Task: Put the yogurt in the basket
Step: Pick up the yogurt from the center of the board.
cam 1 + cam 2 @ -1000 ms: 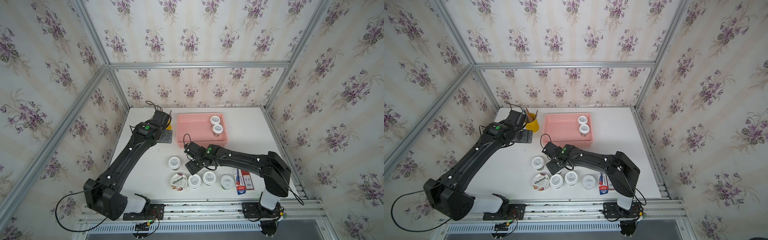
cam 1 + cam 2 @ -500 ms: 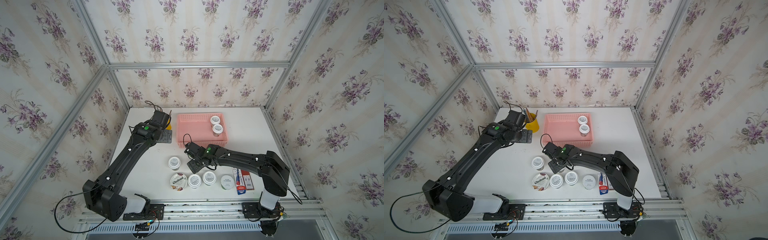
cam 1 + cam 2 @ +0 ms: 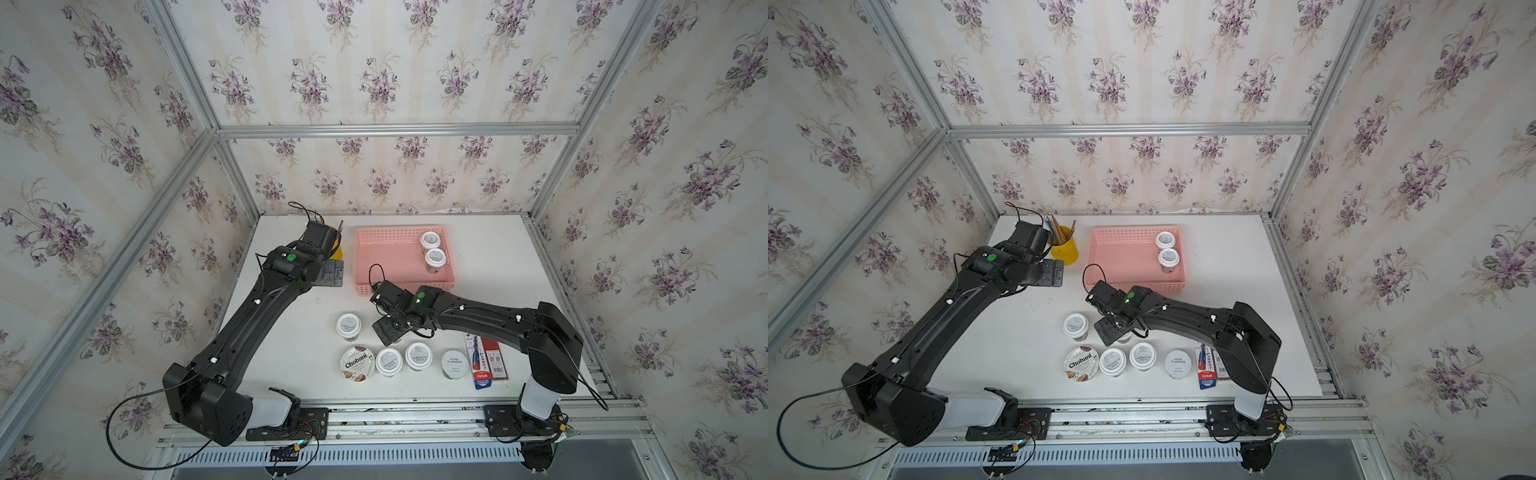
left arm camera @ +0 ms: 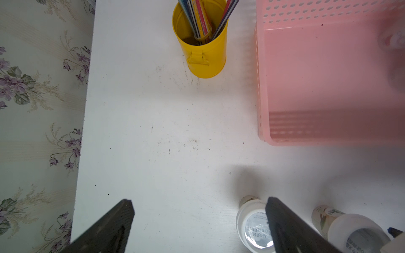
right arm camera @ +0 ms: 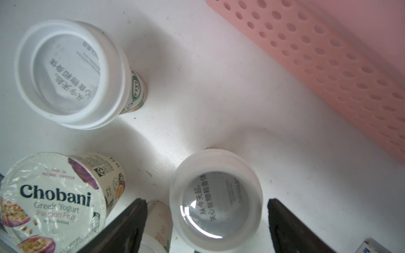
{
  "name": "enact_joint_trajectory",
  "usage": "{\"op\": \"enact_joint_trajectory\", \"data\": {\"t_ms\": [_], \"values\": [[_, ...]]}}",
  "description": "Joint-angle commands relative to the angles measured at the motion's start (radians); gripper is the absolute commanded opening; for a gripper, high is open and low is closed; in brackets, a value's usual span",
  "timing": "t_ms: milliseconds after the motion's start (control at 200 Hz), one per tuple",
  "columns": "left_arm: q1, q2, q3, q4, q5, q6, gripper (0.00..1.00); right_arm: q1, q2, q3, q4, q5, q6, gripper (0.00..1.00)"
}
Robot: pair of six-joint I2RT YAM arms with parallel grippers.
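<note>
Straddling a white-lidded yogurt cup (image 5: 215, 197) with right end effector (image 5: 206, 201), wide, no grip. Hovering left end effector (image 4: 198, 200) wide, empty, near basket (image 4: 260, 76).

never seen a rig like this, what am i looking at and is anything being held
Two black robot arms are mounted at the front of a white table. Both top views look down from overhead; the other two come from cameras on the arms' wrists. A pink basket holds two yogurt cups; six more, one a Chobani cup, stand on the table, with a yellow pencil cup and flat packets. Nothing is held: the left arm's jaws are open over bare table, the right arm's stand open around a white-lidded cup.
</note>
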Motion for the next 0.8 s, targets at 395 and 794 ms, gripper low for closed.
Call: {"op": "enact_joint_trajectory", "data": {"t_ms": [395, 794], "values": [[0.007, 0.004, 0.002, 0.017, 0.017, -0.002, 0.99, -0.002, 0.033, -0.013, 0.005, 0.022, 0.033, 0.93], [0.008, -0.001, -0.003, 0.020, 0.018, -0.004, 0.99, -0.014, 0.040, -0.007, 0.003, 0.028, 0.029, 0.86]]}}
